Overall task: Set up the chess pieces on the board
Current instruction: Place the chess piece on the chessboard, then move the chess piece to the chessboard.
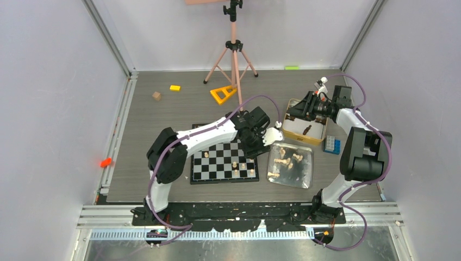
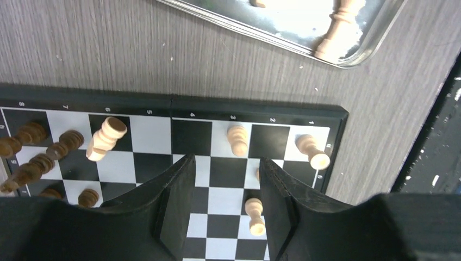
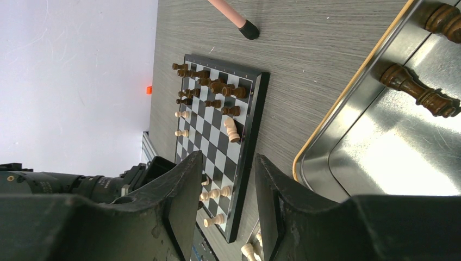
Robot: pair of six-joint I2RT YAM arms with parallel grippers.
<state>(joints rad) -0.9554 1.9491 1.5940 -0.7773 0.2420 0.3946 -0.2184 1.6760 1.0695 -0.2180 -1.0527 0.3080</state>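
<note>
Left wrist view: left gripper (image 2: pixel 225 163) spread and empty over the board (image 2: pixel 147 136), right gripper (image 3: pixel 228 160) spread over the tin (image 1: pixel 293 128), so roughly half done I'd guess, with one light piece (image 2: pixel 106 138) tipped and more pieces (image 1: pixel 282 161) waiting in tray (image 1: pixel 304 175) and tin.

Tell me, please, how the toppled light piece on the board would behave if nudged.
The toppled light piece looks round in section, so it would probably roll on the smooth board. Small and wooden-looking, it is likely light and stiff.
</note>
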